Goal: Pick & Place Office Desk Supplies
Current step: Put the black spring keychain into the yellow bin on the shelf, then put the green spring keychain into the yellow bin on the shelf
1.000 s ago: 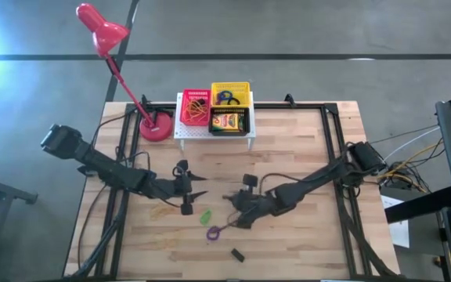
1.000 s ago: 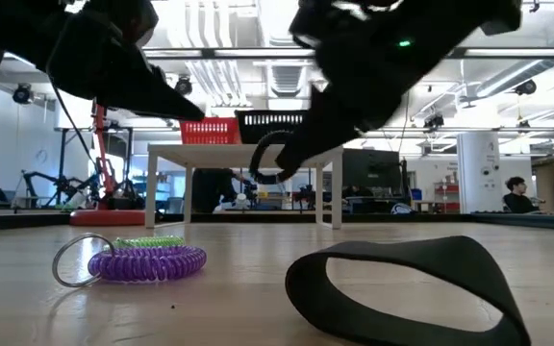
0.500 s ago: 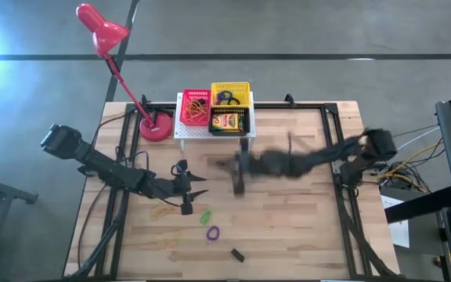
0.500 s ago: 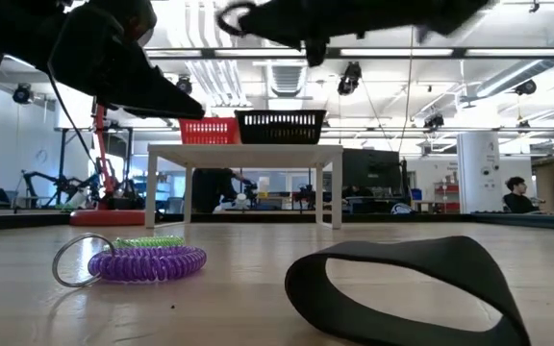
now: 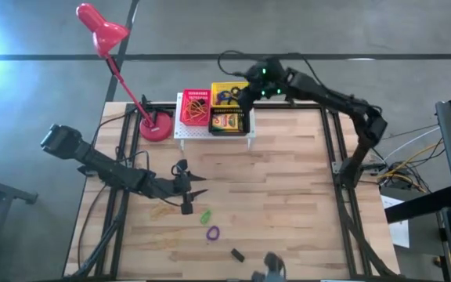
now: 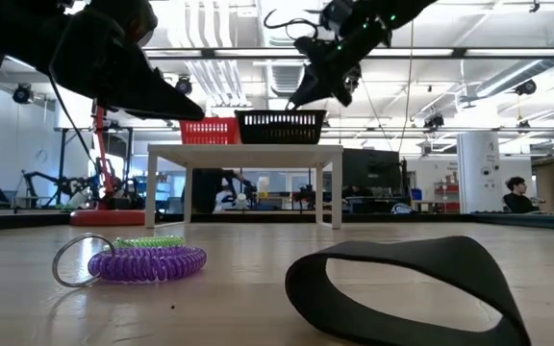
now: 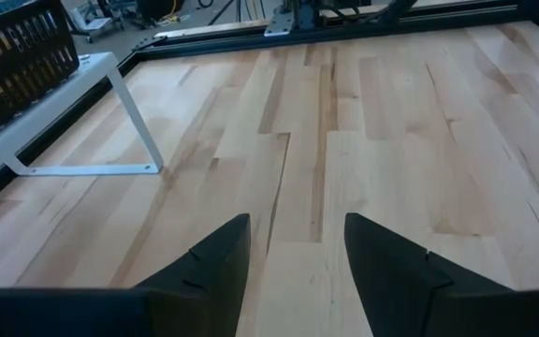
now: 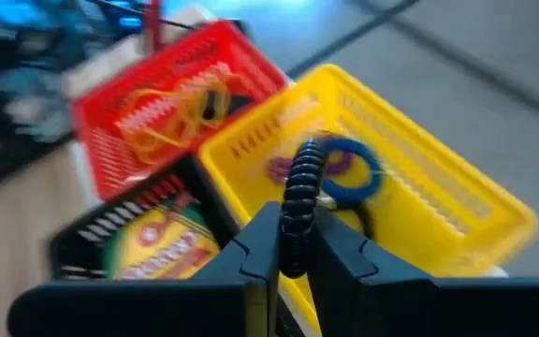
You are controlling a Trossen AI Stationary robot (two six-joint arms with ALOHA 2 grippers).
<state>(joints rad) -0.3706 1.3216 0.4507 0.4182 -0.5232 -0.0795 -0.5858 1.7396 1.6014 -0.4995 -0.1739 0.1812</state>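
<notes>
Two arms work over a wooden bench (image 5: 288,180). Right gripper (image 8: 293,245) hovers above the yellow basket (image 8: 438,201), fingers clenched on a black coiled elastic loop (image 8: 299,201). Left gripper (image 7: 293,245) hangs low over bare bench, fingers released, near the purple coil (image 5: 212,233).

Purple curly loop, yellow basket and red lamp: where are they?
Purple curly loop (image 6: 149,262): low view, middle of the coil.
Yellow basket (image 8: 438,187): right wrist view, its side wall.
Red lamp (image 5: 99,25): high view, the shade.
</notes>
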